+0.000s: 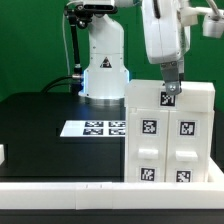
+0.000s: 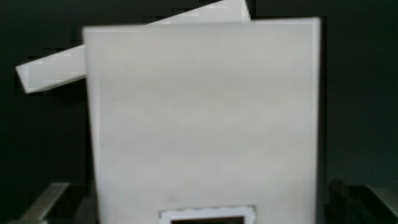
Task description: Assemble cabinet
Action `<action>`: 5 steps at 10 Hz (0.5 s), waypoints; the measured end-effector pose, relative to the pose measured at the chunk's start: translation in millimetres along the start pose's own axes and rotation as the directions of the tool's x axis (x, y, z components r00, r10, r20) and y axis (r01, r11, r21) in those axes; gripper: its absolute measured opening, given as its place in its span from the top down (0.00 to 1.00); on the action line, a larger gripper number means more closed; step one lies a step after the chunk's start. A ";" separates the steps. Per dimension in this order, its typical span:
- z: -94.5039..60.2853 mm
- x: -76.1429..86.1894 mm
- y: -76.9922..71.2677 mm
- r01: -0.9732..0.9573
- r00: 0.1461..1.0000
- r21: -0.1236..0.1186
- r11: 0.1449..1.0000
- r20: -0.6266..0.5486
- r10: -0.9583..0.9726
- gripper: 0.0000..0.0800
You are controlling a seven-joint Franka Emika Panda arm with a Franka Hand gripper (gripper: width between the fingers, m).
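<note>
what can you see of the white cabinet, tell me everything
The cabinet is a big white box, plastic by its look, standing upright on the black table at the exterior view's right. Its front shows paneled sections bearing black-and-white square tags, four below and one near the top edge. The gripper hangs right at that top edge; contact is unclear. The wrist view shows a plain white face.

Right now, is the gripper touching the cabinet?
Cannot tell. In the exterior view the gripper overlaps the top of the cabinet, and the wrist view shows it between the fingers, but neither contact nor a gap shows plainly.
</note>
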State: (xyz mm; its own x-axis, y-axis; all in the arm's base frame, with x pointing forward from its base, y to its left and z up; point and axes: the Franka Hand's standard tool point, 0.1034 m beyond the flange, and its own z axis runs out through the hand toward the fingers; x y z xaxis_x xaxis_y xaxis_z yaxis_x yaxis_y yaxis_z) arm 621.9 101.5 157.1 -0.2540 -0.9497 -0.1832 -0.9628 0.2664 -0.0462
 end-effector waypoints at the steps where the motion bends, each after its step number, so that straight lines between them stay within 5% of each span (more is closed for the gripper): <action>1: 0.2 -0.8 0.4 0.004 1.000 0.000 1.000 0.000 -0.004 0.20; 3: -5.1 -8.2 2.3 0.021 1.000 0.001 1.000 0.006 -0.021 0.19; 5: -35.5 -15.8 -7.6 0.035 0.999 0.036 0.999 0.041 -0.036 0.19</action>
State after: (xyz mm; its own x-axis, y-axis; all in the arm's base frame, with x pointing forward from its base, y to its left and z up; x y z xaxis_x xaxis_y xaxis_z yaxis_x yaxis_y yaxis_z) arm 630.0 108.7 195.2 -0.2148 -0.9513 -0.2213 -0.9671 0.2388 -0.0880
